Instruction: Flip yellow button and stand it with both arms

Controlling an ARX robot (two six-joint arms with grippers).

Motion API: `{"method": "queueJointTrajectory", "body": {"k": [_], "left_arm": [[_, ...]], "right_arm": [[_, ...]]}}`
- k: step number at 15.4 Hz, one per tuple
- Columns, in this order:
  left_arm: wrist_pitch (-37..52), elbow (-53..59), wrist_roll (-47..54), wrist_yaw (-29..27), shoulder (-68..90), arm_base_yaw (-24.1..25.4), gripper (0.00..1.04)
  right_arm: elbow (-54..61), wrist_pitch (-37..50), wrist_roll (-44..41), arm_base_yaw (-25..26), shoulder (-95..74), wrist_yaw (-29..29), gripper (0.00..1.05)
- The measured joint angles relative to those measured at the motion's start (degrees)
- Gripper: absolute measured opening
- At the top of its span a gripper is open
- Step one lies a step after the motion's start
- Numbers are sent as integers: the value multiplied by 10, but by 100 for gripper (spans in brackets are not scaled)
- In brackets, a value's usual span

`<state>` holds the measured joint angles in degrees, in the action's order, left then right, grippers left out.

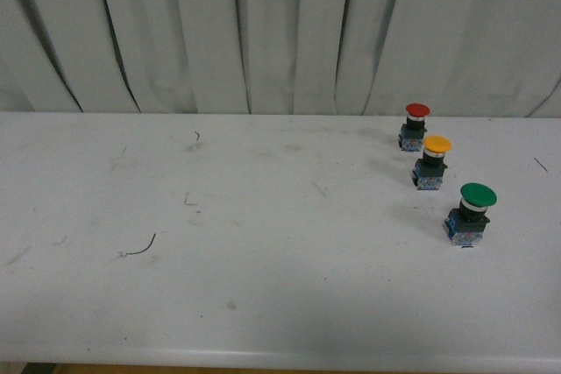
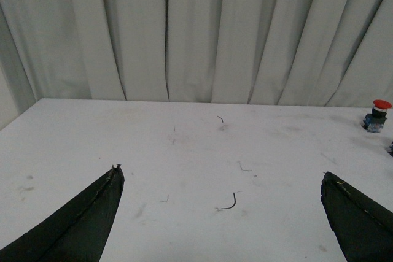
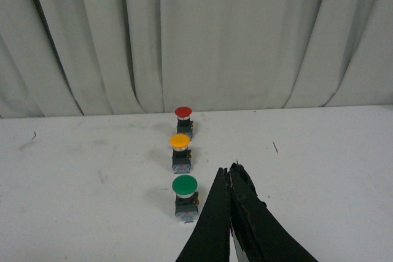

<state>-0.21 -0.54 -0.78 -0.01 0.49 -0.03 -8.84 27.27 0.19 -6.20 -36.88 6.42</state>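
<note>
- Yellow button [image 1: 435, 161]: small push-button switch with round yellow-orange mushroom cap, black collar and blue-grey blocky base. Stands upright, cap on top, near the table's far right corner, middle of a row of three. By the task it is judged either to stand already as wanted or to await turning; nothing grips it now.
- Red button [image 1: 415, 126]: like switch with round red cap, upright, just beyond the yellow one, closest to the far edge.
- Green button [image 1: 471, 213]: larger switch with broad green cap, upright, nearer the front edge than the yellow one. The two neighbours stand close on either side along the row, so a grasp is judged easier across the row than along it.
- Left gripper [image 2: 221, 213]: two black angular fingers spread wide apart, holding nothing, above the table's left-middle area, well apart from the row; only the red-capped switch and a sliver of the next one show at the margin of its wrist view.
- Right gripper [image 3: 230, 176]: black fingers pressed together, empty, tips just beside the green cap in the right wrist view; it must spread before any grasp.
- Table [image 1: 263, 304]: white, scuffed surface; small dark wire scrap [image 1: 140, 249] lies toward the left, clear of the switches.
- Curtain [image 1: 263, 32]: pale pleated cloth behind the far edge.
</note>
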Motion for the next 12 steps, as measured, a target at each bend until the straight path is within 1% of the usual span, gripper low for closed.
{"method": "queueJointTrajectory", "body": {"k": [1,2,3,9,12], "left_arm": [[0,0,0,0,0,0,98],[0,0,0,0,0,0,98],[0,0,0,0,0,0,98],[0,0,0,0,0,0,98],[0,0,0,0,0,0,98]], "right_arm": [[15,-8,0,9,23,-12,2],[21,-15,0,45,42,-53,2],[27,-20,0,64,57,-57,2],[64,-84,0,62,157,-64,2],[82,-93,0,62,189,-64,2]]}}
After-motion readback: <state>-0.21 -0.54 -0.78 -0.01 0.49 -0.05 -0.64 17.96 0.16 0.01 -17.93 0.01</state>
